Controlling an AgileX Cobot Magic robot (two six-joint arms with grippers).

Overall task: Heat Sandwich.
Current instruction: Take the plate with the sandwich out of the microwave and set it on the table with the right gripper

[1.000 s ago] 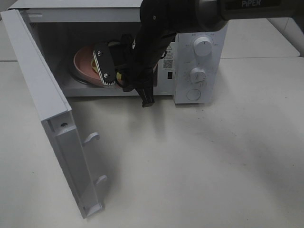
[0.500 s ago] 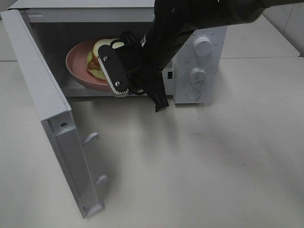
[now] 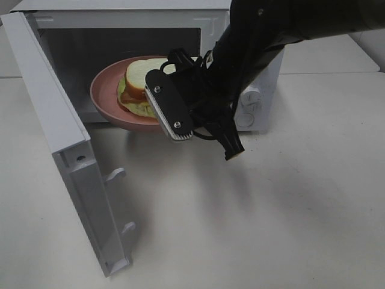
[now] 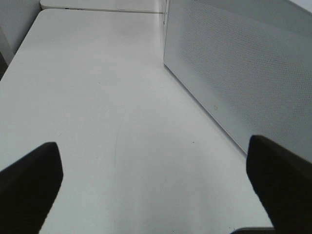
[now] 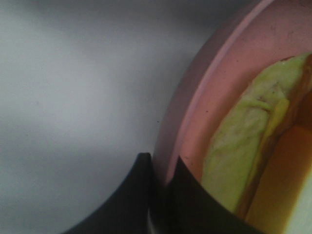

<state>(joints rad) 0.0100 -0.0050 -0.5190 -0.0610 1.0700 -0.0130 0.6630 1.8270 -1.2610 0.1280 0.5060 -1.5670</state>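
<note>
- The right gripper point(image 5: 163, 178) is pinched tight on the rim of the pink plate point(image 5: 229, 92), one dark finger point(image 5: 134, 195) outside the edge and the other inside it.
- On that plate lies the sandwich point(image 3: 142, 84), white bread on top with pale green filling showing at the side; the plate hangs at the mouth of the microwave point(image 3: 132, 24), partly out over the table point(image 3: 271, 211).
- The right wrist view gives the rim and the filling up close; only the high camera shows the whole plate, and there the black arm covers the plate's right edge and most of the control panel, leaving one knob point(image 3: 249, 96) in sight.
- The microwave door point(image 3: 60, 138) stands swung wide to the left.
- The left gripper point(image 4: 156, 187) has its jaws spread wide over bare table, holding nothing, beside a white perforated panel point(image 4: 243, 63).
</note>
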